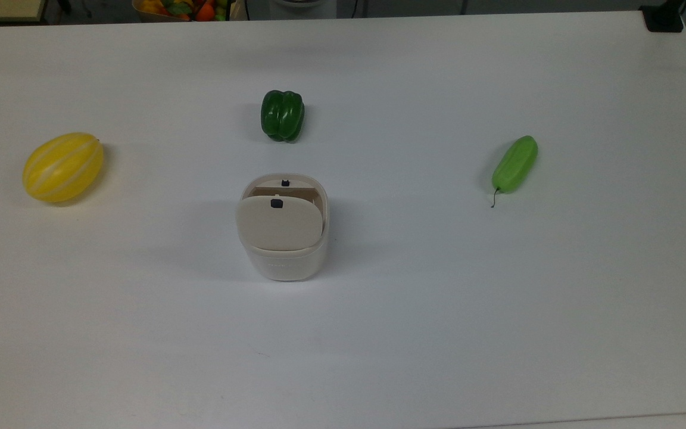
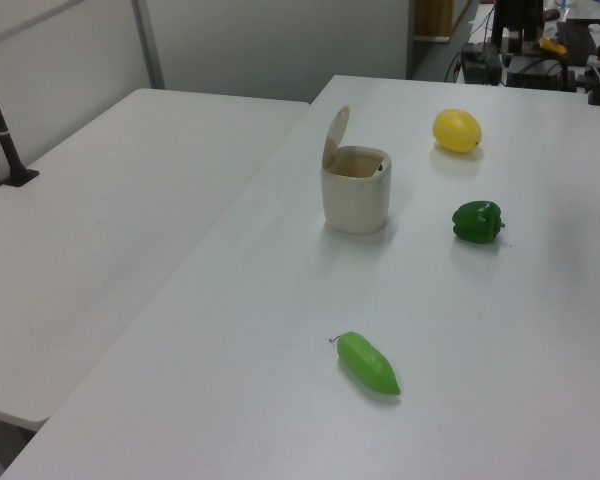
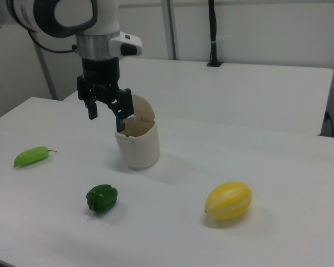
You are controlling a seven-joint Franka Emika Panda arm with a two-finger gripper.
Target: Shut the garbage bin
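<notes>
Above the white table [image 3: 278,167], in the right view, the gripper [image 3: 107,115] is seen hanging from the arm with its two black fingers [image 3: 92,108] spread wide and nothing held between them. Well below and behind the gripper, toward the right view's right, the garbage bin [image 3: 137,146] is found standing upright on the table, its beige lid [image 3: 143,109] raised on its hinge and the mouth left open. In the right view one fingertip overlaps the bin's rim, though the two do not touch. A dark green bell pepper [image 3: 102,199] is placed on the table far below the gripper, low in the right view. A light green vegetable [image 3: 31,157] is laid well apart from the gripper, toward the right view's left. A yellow melon [image 3: 228,201] is set well apart on the opposite side, toward the right view's right. In the top view the bin [image 1: 286,262] is shown near the table's middle, with the lid [image 1: 279,223] tilted over part of the opening.
</notes>
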